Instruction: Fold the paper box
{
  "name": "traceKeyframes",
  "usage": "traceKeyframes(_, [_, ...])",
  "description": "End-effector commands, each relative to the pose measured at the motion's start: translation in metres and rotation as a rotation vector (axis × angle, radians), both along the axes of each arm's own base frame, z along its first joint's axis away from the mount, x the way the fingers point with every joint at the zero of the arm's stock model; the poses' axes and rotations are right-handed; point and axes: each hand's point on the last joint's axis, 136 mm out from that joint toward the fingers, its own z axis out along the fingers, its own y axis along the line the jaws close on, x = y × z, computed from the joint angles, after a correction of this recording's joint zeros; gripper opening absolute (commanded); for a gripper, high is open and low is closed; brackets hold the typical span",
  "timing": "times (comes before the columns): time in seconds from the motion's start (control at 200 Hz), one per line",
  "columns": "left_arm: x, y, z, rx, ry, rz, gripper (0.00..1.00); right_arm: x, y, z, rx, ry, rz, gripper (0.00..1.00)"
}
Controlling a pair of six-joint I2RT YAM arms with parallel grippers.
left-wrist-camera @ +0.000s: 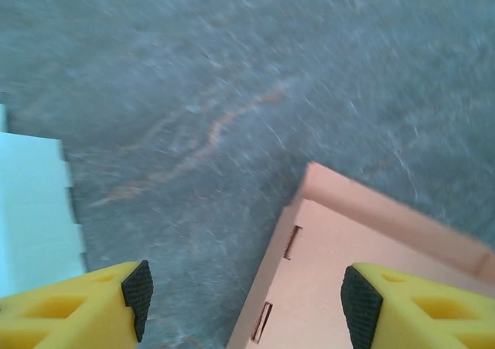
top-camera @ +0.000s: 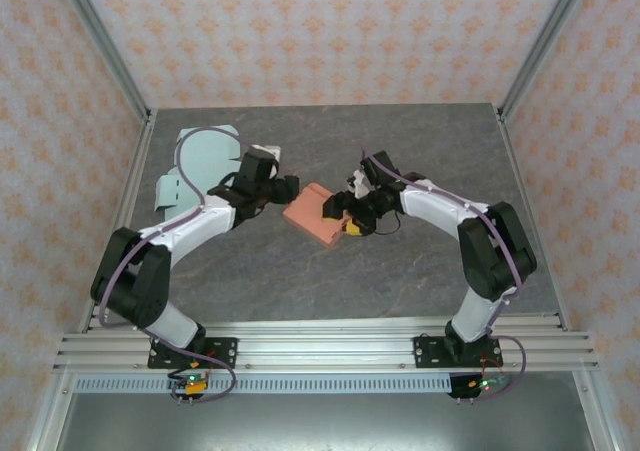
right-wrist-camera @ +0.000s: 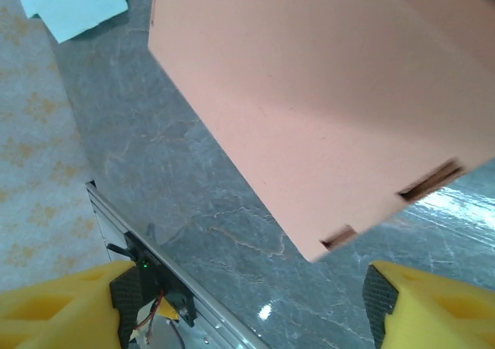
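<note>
From above we see one grey bench (top-camera: 430, 151) carrying one salmon paper box (top-camera: 312, 214) at its middle and one pale-blue sheet (top-camera: 203, 151) back left. The left wrist view adds two slots (left-wrist-camera: 292, 242) in the box. Two pincers flank the box, left pincer (top-camera: 291, 185) and right pincer (top-camera: 345, 221), both gaping wide.

Bright, even, diffuse light from overhead fills the top view, leaving only faint, soft shadows on the worktop (top-camera: 400, 271). The left wrist view is smeared by motion blur, worst toward 12 o'clock, and the box (left-wrist-camera: 325, 248) edges look soft. In the right wrist view, white glare glints off the polished worktop at 4 and 6 o'clock.
</note>
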Motion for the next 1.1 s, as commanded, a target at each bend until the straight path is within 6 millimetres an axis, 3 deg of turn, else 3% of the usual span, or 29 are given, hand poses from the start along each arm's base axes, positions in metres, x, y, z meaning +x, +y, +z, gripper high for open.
traceKeyframes(0.0, [-0.026,0.003,-0.003,-0.073,0.125,0.075,0.67,0.024,-0.037,0.011,-0.118,-0.095,-0.022,0.77])
traceKeyframes(0.105, [-0.050,-0.012,-0.025,-0.129,0.271,0.030,0.65,0.045,-0.058,0.001,-0.229,-0.144,0.004,0.76])
traceKeyframes(0.265, [-0.068,-0.013,-0.043,-0.081,0.371,-0.025,0.65,0.055,-0.029,-0.011,-0.205,-0.151,0.075,0.74])
traceKeyframes(0.475, [-0.063,-0.028,-0.060,-0.097,0.463,-0.073,0.65,0.043,0.011,-0.021,-0.188,-0.138,0.146,0.73])
traceKeyframes(0.581, [-0.058,-0.033,-0.069,-0.103,0.511,-0.079,0.64,0.037,0.025,-0.011,-0.168,-0.162,0.175,0.73])
traceKeyframes(0.666, [-0.055,-0.034,-0.076,-0.090,0.547,-0.076,0.63,0.043,0.016,0.002,-0.199,-0.207,0.153,0.74])
traceKeyframes(0.791, [-0.050,-0.030,-0.083,-0.053,0.549,-0.057,0.62,0.063,-0.015,0.008,-0.271,-0.235,0.098,0.78])
traceKeyframes(0.916, [-0.041,-0.026,-0.088,-0.017,0.547,-0.054,0.62,0.076,-0.032,-0.013,-0.300,-0.173,0.059,0.78])
traceKeyframes(1.096, [-0.035,-0.031,-0.091,-0.002,0.562,-0.094,0.62,0.086,-0.019,-0.038,-0.264,-0.117,0.052,0.77])
